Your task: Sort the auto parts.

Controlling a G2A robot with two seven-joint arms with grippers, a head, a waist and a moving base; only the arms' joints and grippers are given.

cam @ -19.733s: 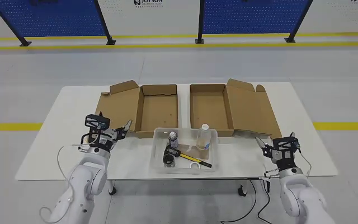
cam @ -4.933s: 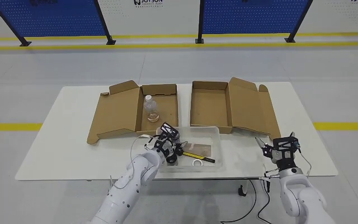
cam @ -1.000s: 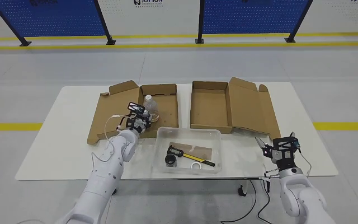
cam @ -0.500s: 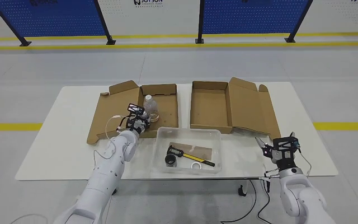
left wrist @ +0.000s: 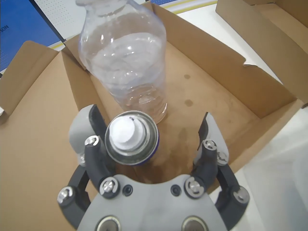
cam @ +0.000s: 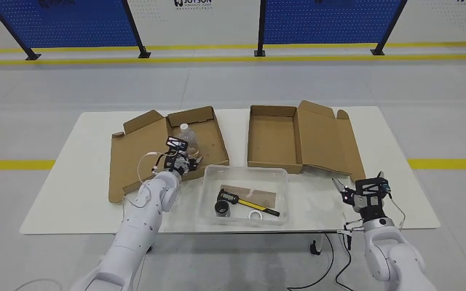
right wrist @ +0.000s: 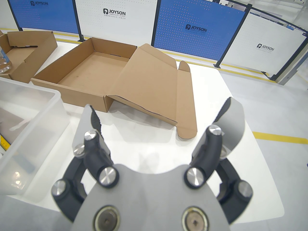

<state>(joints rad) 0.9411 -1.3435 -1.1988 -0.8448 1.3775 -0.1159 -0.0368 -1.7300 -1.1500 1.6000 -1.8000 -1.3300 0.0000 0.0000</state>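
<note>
My left gripper (left wrist: 148, 131) is open over the near edge of the left cardboard box (cam: 145, 149). A small spray can (left wrist: 132, 138) with a white cap stands upright between its fingers, against one finger (left wrist: 90, 121) and well clear of the other. Just beyond the can, a clear plastic bottle (left wrist: 122, 56) stands in the same box, also seen as the bottle (cam: 186, 135) from above beside the left gripper (cam: 177, 158). My right gripper (right wrist: 158, 118) is open and holds nothing near the table's front right corner, where the right gripper (cam: 362, 190) hangs apart from everything.
A clear plastic bin (cam: 277, 174) at the front middle holds a black cylinder (cam: 221, 209), a yellow-handled tool (cam: 251, 204) and a white ring (cam: 255, 215). An open right cardboard box (cam: 273, 142) lies behind it with its lid flap (right wrist: 154, 82) spread toward my right gripper.
The left cardboard box has turned and slid to the left, taking the bottle with it. My left gripper stays at its near edge. The right arm has not moved.
</note>
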